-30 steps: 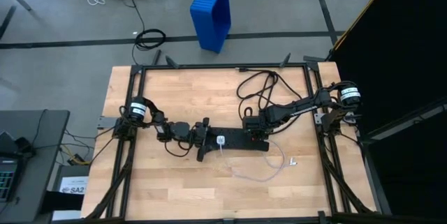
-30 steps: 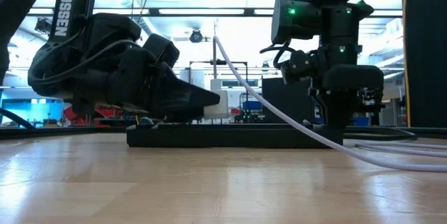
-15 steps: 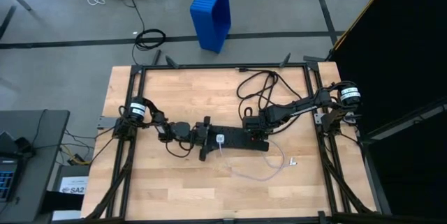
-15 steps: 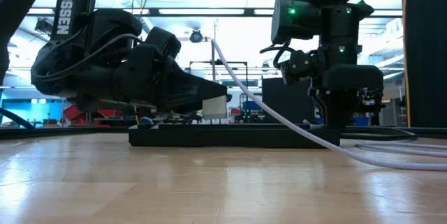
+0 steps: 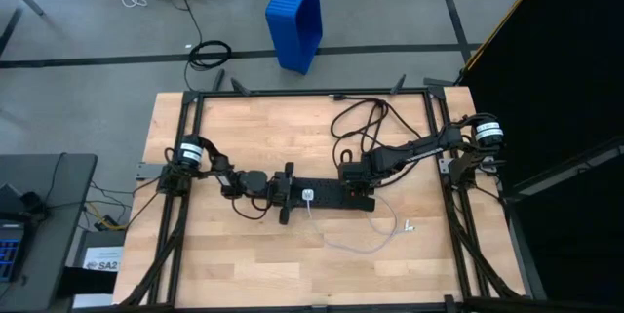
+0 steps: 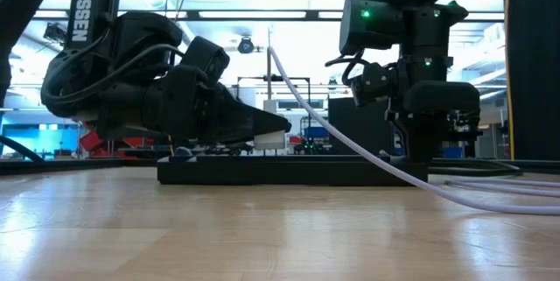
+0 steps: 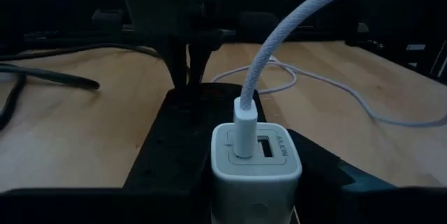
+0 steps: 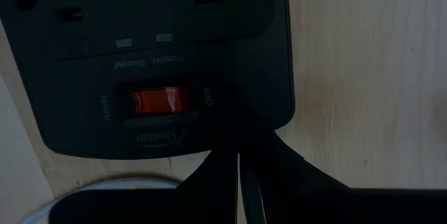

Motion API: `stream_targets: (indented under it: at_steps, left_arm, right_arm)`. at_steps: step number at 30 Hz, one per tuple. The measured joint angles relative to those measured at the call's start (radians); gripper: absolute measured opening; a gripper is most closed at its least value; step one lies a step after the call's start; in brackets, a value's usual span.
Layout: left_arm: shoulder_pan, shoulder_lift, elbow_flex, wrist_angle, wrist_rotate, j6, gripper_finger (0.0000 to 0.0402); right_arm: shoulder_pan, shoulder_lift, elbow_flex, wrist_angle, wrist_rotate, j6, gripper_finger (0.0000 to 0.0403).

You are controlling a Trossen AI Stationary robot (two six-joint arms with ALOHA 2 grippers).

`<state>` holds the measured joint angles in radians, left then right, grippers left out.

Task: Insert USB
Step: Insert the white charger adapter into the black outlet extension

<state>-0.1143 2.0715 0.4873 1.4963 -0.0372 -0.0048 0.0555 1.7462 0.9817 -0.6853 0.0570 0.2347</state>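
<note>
Grey floor surrounds the pale wooden worktop (image 5: 244,128), and a blue plastic bin (image 5: 295,19) stands on that floor beyond the far edge. A long black power strip (image 5: 327,197) lies across the middle of the boards, its thick black cord (image 5: 356,123) looping off toward the far side.

My left fingers (image 5: 284,195) reach in low at the left end of the strip, on either side of a small white charger block (image 7: 255,161) plugged into it. They are partly drawn in around that block, yet I cannot tell whether they actually press it. The thin white braided USB cable (image 7: 279,35) has its plug seated in one port on the charger's face, with an empty port just beside it. From there the cable arches up and away, then trails over the wood toward the right in a loose curve to its free end (image 5: 409,224).

My right fingers (image 5: 353,193) are pressed together, bearing down at the strip's right end, close by its red rocker switch (image 8: 157,101).
</note>
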Motion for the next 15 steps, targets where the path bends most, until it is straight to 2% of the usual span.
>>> stream_targets:
  at_steps: [8,15]
  left_arm:
    - [0.000,-0.007,0.005,-0.130,-0.015,-0.011,0.0126]
    - [0.000,-0.005,0.004,-0.135,-0.013,-0.023,0.0126]
  right_arm:
    - [0.000,0.000,0.000,0.004,0.000,0.001,0.0003]
    - [0.000,0.000,0.000,0.005,0.000,0.001,0.0003]
